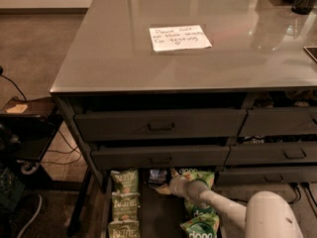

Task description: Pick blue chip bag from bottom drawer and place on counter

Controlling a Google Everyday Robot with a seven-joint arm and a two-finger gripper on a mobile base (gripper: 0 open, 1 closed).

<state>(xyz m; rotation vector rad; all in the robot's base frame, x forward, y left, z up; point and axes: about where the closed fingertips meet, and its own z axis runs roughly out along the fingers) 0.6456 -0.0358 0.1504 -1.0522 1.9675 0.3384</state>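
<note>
The blue chip bag [158,176] lies at the back of the open bottom drawer [153,214], partly under the drawer above. My gripper [171,184] reaches into the drawer from the lower right, its white arm [223,209] behind it, and sits right beside the bag, touching or nearly touching its right edge. The counter [119,48] is a glossy grey top with a white handwritten note [180,37].
Pale green bags [124,202] line the drawer's left side. Bright green "dang" bags [200,222] lie on its right under my arm. Two closed drawers with pull handles [161,126] sit above. A low side table [27,128] and cables stand at the left.
</note>
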